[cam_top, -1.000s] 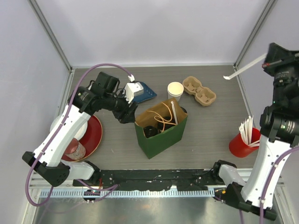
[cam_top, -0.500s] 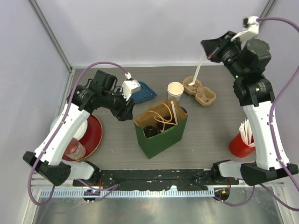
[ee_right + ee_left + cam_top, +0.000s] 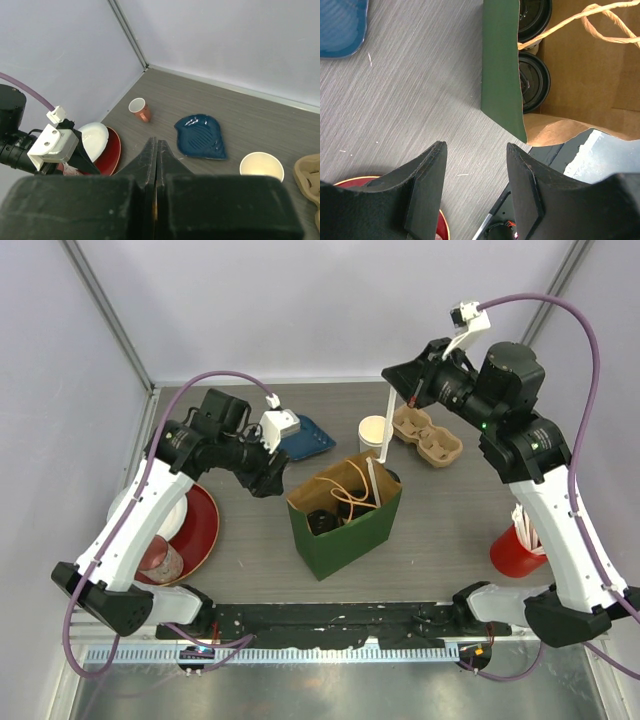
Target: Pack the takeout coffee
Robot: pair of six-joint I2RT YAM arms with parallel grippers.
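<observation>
A green paper bag (image 3: pixel 350 525) stands mid-table. It holds coffee cups with black lids (image 3: pixel 322 521), and two lids (image 3: pixel 535 80) show in the left wrist view behind the bag's green wall (image 3: pixel 502 65). A white straw (image 3: pixel 372 480) leans inside the bag. My left gripper (image 3: pixel 272 480) is open and empty just left of the bag, well above the table (image 3: pixel 475 147). My right gripper (image 3: pixel 393 380) is raised behind the bag, shut on a white straw (image 3: pixel 387 430) that hangs down toward the bag's far edge. The straw is hidden in the right wrist view (image 3: pixel 156 141).
A lidless cream paper cup (image 3: pixel 375 432) and a cardboard cup carrier (image 3: pixel 427 435) stand behind the bag. A blue leaf dish (image 3: pixel 305 437) lies at the back left, a small pink-handled cup (image 3: pixel 139 109) beyond it. Stacked plates (image 3: pixel 195 525) sit left. A red cup of straws (image 3: pixel 520 540) stands right.
My right arm swung left from the far right with the straw, which turned from level to hanging by the bag. My left arm barely moved.
</observation>
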